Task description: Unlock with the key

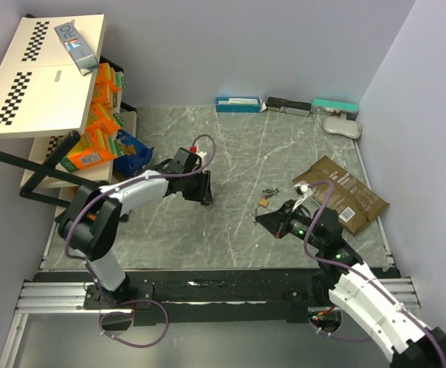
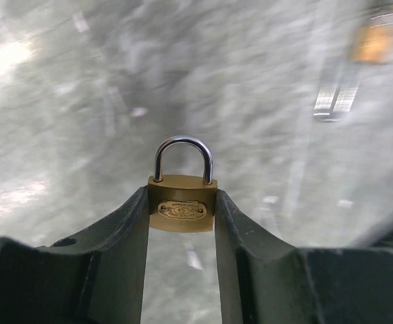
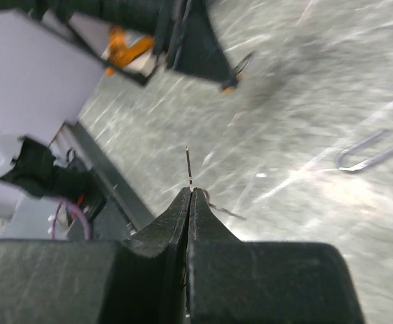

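Note:
My left gripper (image 1: 201,188) is shut on a brass padlock (image 2: 181,208) with a steel shackle, gripping its body by the sides and holding it off the table, shackle pointing away from the wrist camera. In the left wrist view the fingers (image 2: 125,229) press both sides of the body. My right gripper (image 1: 264,221) is shut on a thin key (image 3: 188,165), seen edge-on and sticking out past the tips (image 3: 190,193). The key points toward the left gripper and the padlock (image 3: 229,87), with a gap between them.
A small brass piece with a bunch of keys (image 1: 265,197) lies on the marble table between the arms. A brown packet (image 1: 345,195) lies at the right. Boxes (image 1: 238,103) line the back wall. A rack of orange snack packs (image 1: 93,134) stands at the left.

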Robot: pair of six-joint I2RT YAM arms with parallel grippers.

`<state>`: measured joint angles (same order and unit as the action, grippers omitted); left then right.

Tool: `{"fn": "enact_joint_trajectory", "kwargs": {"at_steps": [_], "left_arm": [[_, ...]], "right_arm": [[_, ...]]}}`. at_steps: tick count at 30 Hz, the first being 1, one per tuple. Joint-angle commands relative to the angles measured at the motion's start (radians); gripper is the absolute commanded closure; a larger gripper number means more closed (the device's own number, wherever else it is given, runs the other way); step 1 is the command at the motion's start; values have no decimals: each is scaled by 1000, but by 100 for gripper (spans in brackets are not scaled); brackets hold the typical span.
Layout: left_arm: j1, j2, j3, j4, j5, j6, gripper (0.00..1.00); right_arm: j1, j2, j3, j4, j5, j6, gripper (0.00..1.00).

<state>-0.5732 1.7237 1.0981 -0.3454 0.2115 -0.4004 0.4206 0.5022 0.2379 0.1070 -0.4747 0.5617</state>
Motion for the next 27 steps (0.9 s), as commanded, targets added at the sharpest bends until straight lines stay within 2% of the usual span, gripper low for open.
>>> {"fn": "enact_joint_trajectory", "kwargs": {"at_steps": [1,6,12,19,27], "left_arm": [[21,-99,-43,170,172,-138,99],[67,-130,-101,252,264,-219,99],[102,-171,-147,328,315,-285,99],[131,-193,-178,376,339,-321,99],[134,-200,-198,411,353,-356,99]], "right_arm": [[153,65,109,-29,198,-43,100],[312,177,193,-18,356,-59,100],[441,356,267,28,491,-42,100],[477,482,261,125,590,21,100],[475,648,279,279,568,13,100]]}}
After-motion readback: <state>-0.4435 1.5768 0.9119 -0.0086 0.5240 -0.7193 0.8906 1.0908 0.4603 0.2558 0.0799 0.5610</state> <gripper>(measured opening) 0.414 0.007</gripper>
